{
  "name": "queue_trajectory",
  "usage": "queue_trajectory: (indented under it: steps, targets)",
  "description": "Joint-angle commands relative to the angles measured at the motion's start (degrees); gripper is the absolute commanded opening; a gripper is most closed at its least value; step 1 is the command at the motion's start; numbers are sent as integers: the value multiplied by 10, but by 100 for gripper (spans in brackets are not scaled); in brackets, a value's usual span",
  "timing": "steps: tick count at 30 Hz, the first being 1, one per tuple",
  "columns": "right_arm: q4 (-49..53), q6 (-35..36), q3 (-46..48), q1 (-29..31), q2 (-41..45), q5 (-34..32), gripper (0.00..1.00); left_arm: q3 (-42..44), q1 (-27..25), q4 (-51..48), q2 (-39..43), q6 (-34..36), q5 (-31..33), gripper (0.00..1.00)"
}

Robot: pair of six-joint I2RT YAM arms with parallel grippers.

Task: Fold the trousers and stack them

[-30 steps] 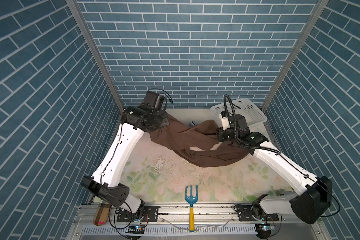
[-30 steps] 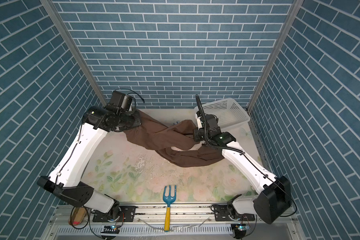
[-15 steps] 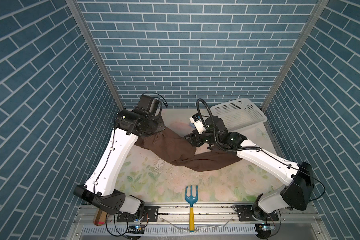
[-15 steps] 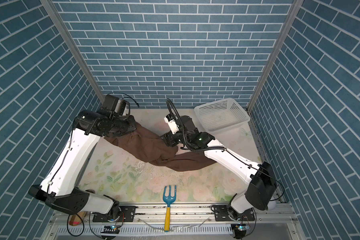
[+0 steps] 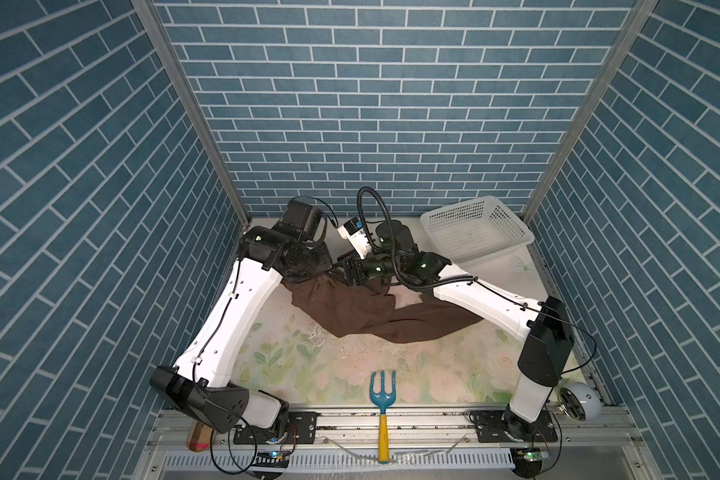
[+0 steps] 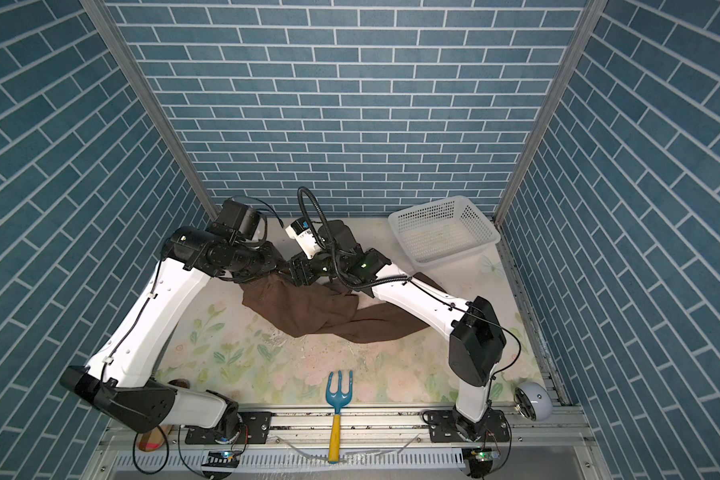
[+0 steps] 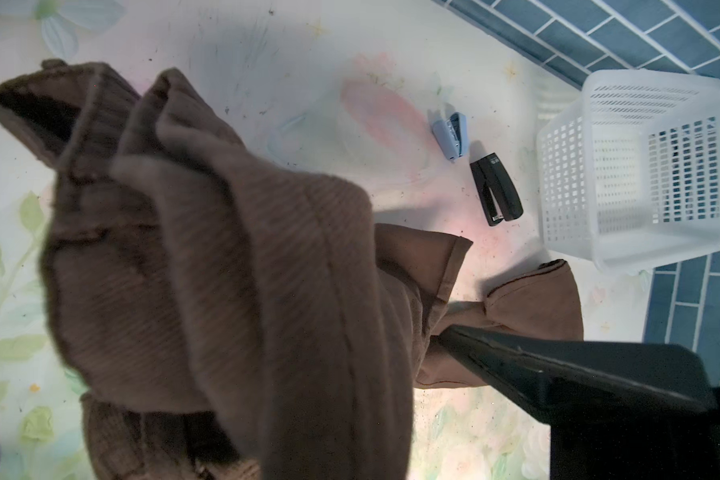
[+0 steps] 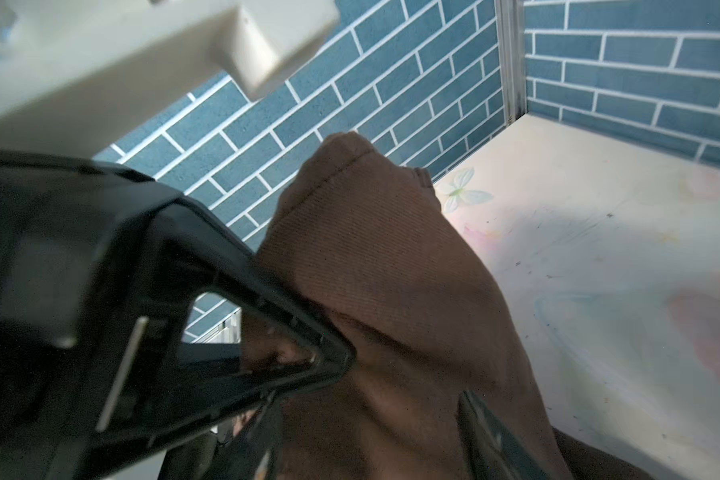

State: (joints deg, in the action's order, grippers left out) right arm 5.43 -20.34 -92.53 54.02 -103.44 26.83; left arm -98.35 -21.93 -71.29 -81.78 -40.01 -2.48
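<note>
Both arms bend inward, tips meeting above the floral-printed desk (image 5: pixel 350 365); the left tool (image 5: pixel 328 272) clamps the dark brown soft-fabric trousers (image 5: pixel 350 307), while the right tool's (image 5: pixel 344 276) jaws stand apart.

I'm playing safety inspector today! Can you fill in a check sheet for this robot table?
Surface: flowery table mat, with crumbs and scuffs in the middle.
Job's things: brown trousers, bunched and not folded, one end lifted.
Clutter: empty white basket, blue garden fork, light blue stapler, black stapler.
Grippers: left gripper shut on the trousers; right gripper open, fingers either side of the cloth.
Cables: black hose loops above the right arm; no snag seen.
Surroundings: blue brick walls on three sides.
</note>
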Motion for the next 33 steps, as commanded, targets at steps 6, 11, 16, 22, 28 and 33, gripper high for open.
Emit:
queue_trajectory:
  steps: [6, 11, 16, 22, 28, 33]
  targets:
    - [-19, -31, 27, 14, 36, 50, 70, 34, 17, 29, 12, -5, 15, 0]
    - [-26, -39, 19, 19, 20, 47, 69, 60, 17, 53, 17, -21, -15, 0]
    - [-28, -45, 2, 24, -11, 48, 64, 49, 18, 55, 6, -20, -32, 0]
    - [-22, -43, -3, 22, -31, 32, 57, 73, 35, 102, 18, -41, -97, 0]
    - [-43, -58, -6, 20, -38, -8, 12, 75, 36, 104, 19, -46, -124, 0]
    - [-38, -67, -16, 6, -34, 3, 0, 92, 57, 94, 47, -31, -138, 66]
